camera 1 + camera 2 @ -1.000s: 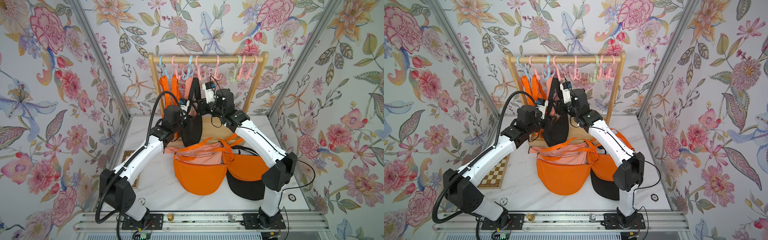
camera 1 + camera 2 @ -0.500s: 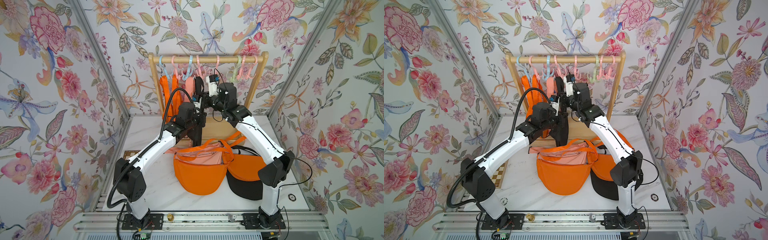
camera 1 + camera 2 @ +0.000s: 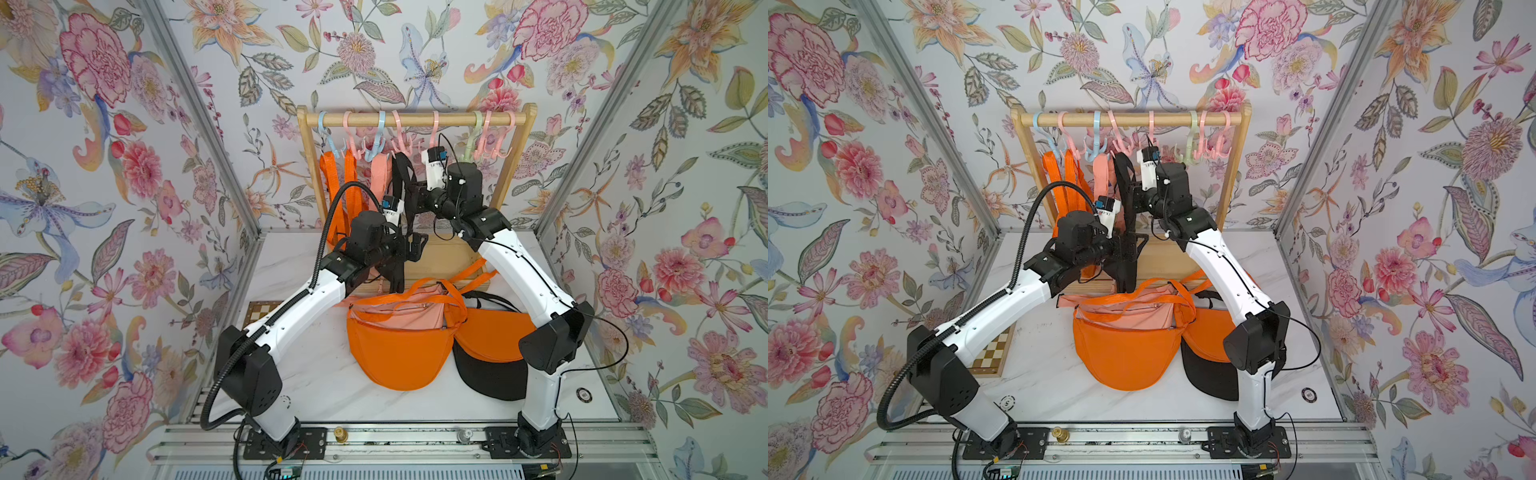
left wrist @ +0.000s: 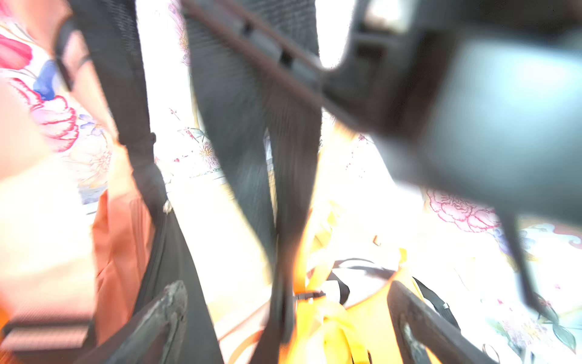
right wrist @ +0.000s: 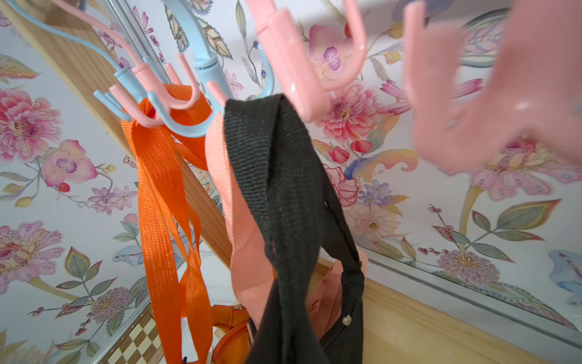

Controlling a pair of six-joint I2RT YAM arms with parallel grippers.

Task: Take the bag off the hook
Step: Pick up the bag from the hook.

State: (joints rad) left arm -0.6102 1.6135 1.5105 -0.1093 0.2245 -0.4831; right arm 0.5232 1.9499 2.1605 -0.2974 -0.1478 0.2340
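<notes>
The black bag was not yet off: its strap hung on a pink hook. The right gripper pinched that strap; the left gripper stood wide, empty. Lifting remained.

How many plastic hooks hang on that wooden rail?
8 hooks across the rail in a top view: blue, pink, blue, pink, pink, green, pink, pink. None seems hidden.
</notes>
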